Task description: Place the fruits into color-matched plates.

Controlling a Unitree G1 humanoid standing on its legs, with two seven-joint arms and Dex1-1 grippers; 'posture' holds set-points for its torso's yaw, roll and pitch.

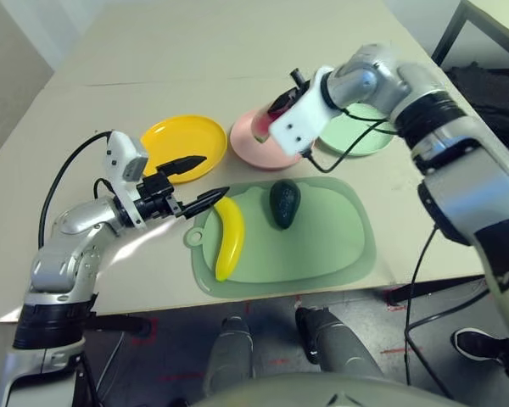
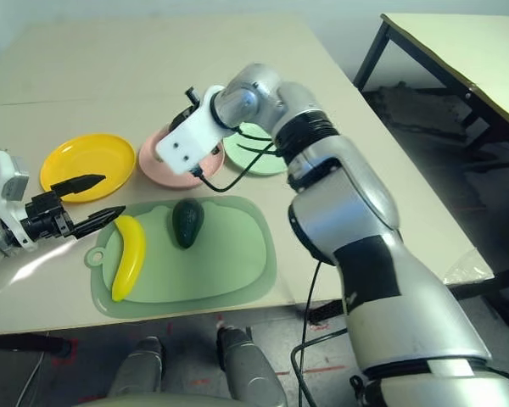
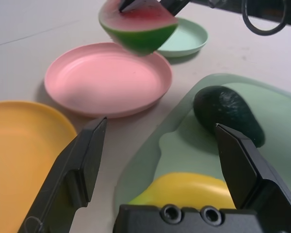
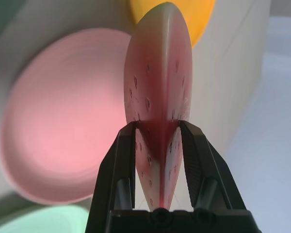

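My right gripper point(image 4: 157, 125) is shut on the red watermelon wedge point(image 4: 157, 92) and holds it just above the pink plate point(image 3: 102, 80). The yellow plate point(image 1: 183, 146) lies to the left of the pink one and the mint green plate point(image 1: 362, 140) to its right. A yellow banana point(image 1: 230, 239) and a dark green avocado point(image 1: 284, 203) lie on the large green mat point(image 1: 339, 242). My left gripper point(image 1: 214, 176) stands open between the yellow plate and the banana's upper end, with nothing between its fingers.
The mat reaches close to the table's front edge point(image 1: 322, 288). A black cable point(image 1: 356, 140) loops from my right wrist over the mint green plate. A second table point(image 2: 458, 51) stands at the far right.
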